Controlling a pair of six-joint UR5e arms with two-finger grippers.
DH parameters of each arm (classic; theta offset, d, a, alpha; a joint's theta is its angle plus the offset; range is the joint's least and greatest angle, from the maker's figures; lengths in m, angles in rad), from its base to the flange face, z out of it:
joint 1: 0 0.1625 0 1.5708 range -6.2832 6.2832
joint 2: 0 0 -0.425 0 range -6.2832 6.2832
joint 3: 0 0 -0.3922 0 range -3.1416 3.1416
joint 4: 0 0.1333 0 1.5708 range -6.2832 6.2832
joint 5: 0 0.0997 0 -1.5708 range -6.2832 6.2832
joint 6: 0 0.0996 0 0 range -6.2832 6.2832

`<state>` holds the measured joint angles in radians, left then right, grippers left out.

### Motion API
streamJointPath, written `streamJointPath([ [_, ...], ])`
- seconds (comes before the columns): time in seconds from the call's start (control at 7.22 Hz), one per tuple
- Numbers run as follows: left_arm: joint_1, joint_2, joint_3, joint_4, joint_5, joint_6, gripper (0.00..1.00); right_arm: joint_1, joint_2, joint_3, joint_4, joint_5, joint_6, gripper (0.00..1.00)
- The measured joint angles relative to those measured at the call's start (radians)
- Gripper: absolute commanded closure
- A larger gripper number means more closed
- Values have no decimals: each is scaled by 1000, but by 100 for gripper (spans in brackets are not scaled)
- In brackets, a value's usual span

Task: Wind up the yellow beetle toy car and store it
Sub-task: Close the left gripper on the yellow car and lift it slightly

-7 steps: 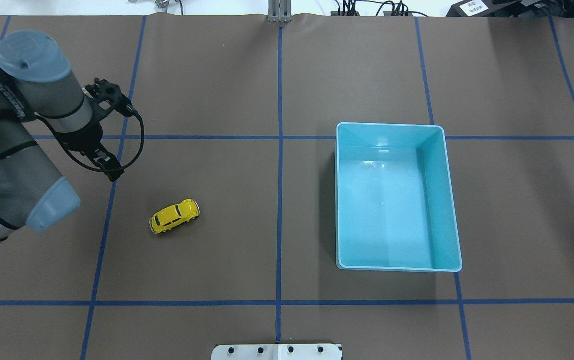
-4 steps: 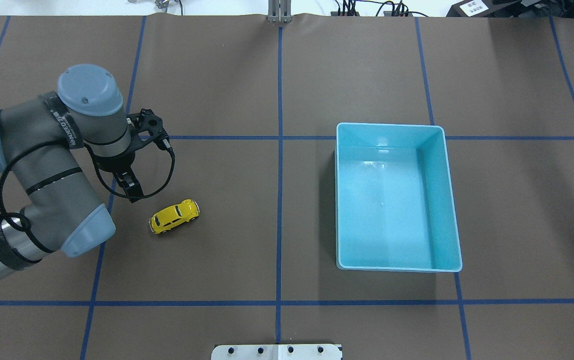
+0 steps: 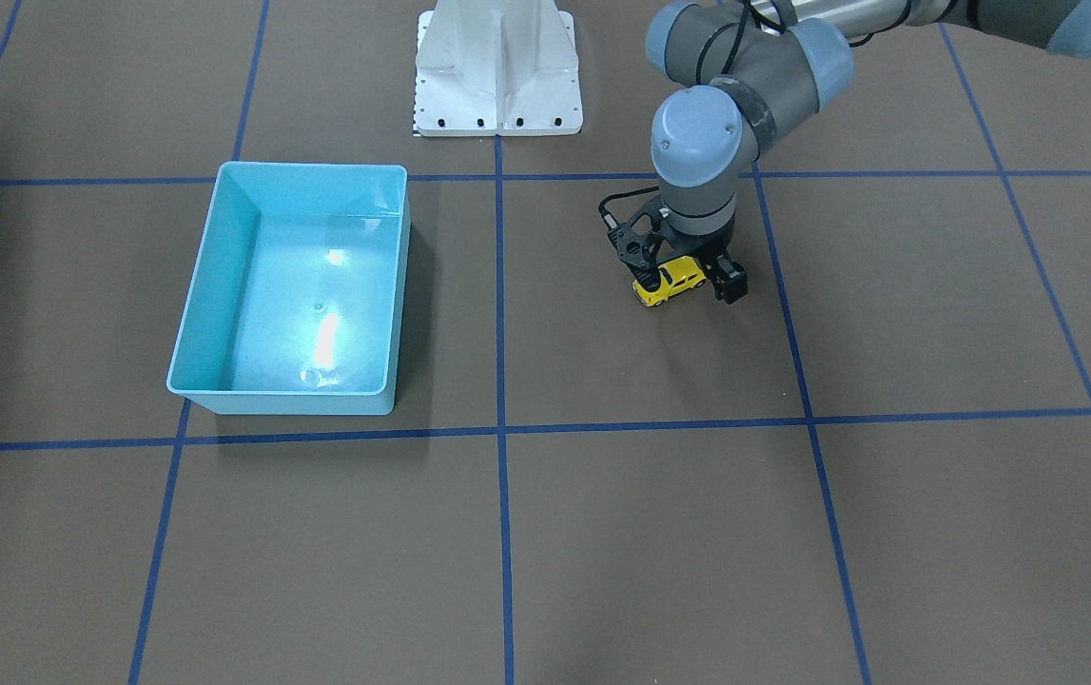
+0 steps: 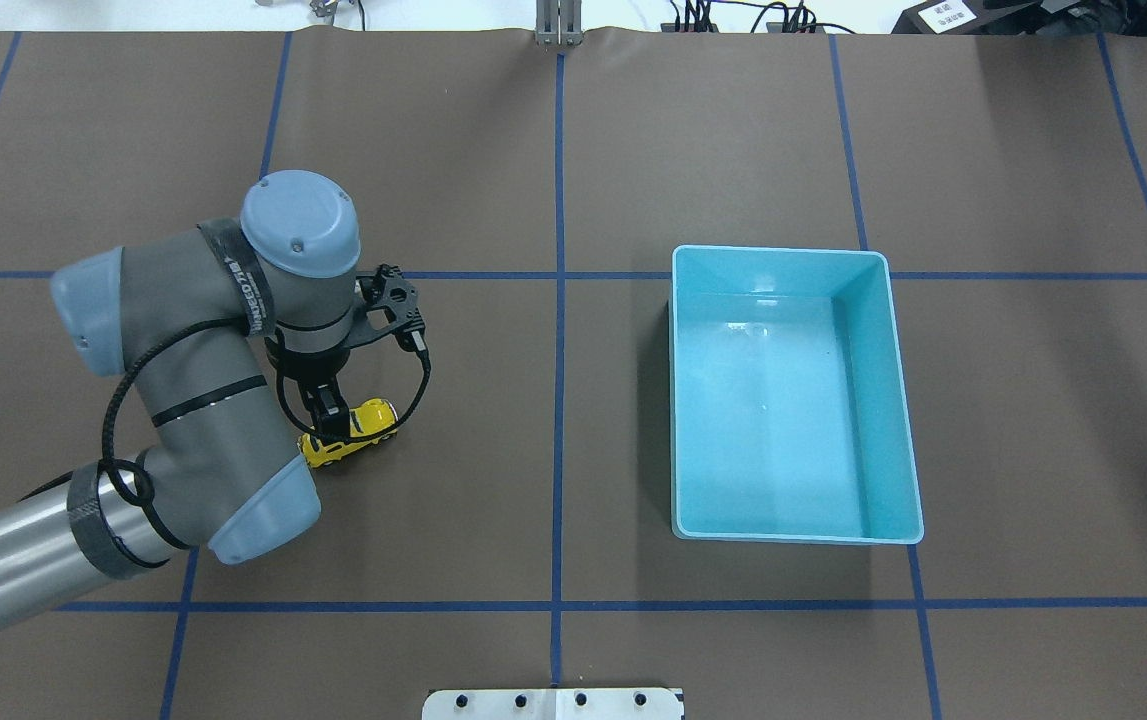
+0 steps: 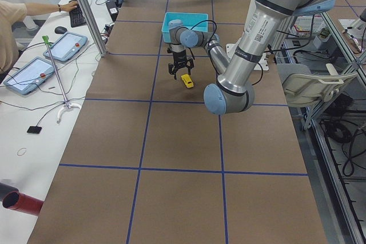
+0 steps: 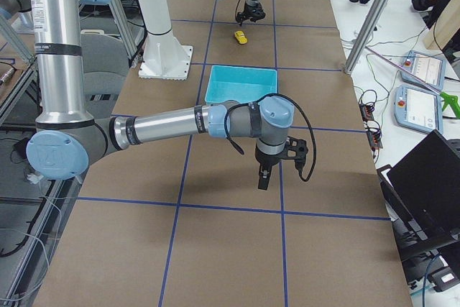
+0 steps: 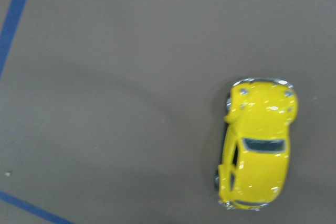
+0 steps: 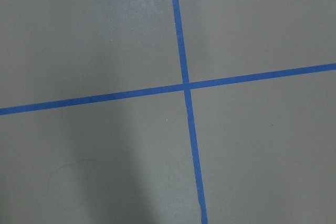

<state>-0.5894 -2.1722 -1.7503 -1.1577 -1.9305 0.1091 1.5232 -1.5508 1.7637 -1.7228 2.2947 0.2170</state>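
Left gripper point(image 4: 330, 418) at yellow beetle toy car point(image 4: 371, 420); arm lettering point(image 4: 251, 290) illegible

The table is covered by a brown mat point(image 4: 733, 150), divided into squares by blue tape lines point(image 4: 559, 180). A white base plate point(image 3: 497, 67) is mounted at one long edge. A white side desk point(image 5: 23, 118) is seen alongside, with tablets point(image 5: 64, 46), a keyboard point(image 5: 77, 15) and a mouse point(image 5: 60, 30) laid on it. A metal post point(image 5: 86, 10) is fixed beside it. A grey chair point(image 5: 311, 84) is placed opposite. A laptop point(image 6: 431, 185) is left open.
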Motion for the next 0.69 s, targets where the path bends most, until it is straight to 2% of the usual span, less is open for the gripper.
streamJointPath([
  [0.28, 40, -42, 29, 22, 11, -40, 0, 0, 0, -1, 0, 0, -1, 0],
  [0.69, 63, -74, 115, -10, 11, -45, 0, 0, -2, -3, 0, 2, -1, 0],
])
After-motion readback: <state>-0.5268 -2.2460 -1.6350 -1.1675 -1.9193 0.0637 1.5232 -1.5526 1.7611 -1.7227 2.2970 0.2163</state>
